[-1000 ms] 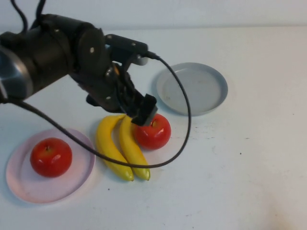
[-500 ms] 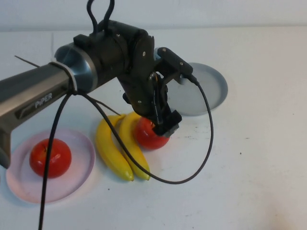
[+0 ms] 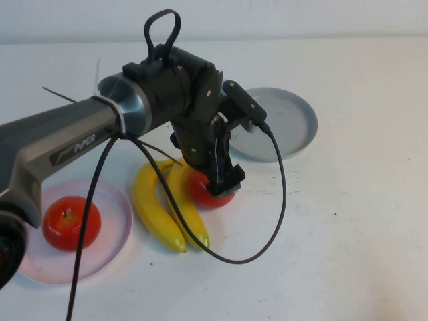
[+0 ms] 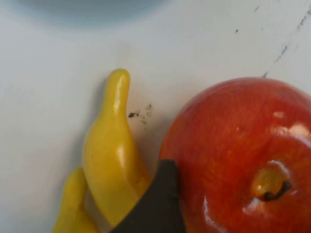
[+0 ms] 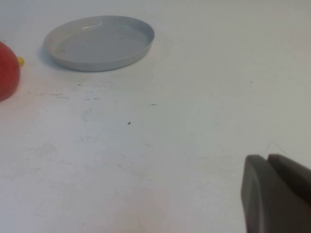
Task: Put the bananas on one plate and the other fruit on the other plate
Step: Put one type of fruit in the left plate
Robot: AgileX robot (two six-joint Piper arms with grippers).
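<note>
My left gripper (image 3: 224,182) is down over a red apple (image 3: 208,190) in the middle of the table. It is open, and one dark finger (image 4: 158,204) stands between this apple (image 4: 238,155) and the nearest banana (image 4: 109,165). The other finger is out of view. Two yellow bananas (image 3: 155,210) (image 3: 187,214) lie side by side just left of the apple. A second red apple (image 3: 71,223) sits on the pale pink plate (image 3: 117,224) at the front left. The grey plate (image 3: 287,124) stands empty at the back right. My right gripper (image 5: 268,159) is shut and empty, low over bare table.
The left arm and its black cable (image 3: 267,221) stretch over the bananas and loop onto the table in front of the apple. The grey plate (image 5: 99,42) also shows far off in the right wrist view, with the apple's edge (image 5: 7,70) beside it.
My left arm has swung in from the left and its gripper has come down over the middle apple. The fruit and both plates have not moved.
</note>
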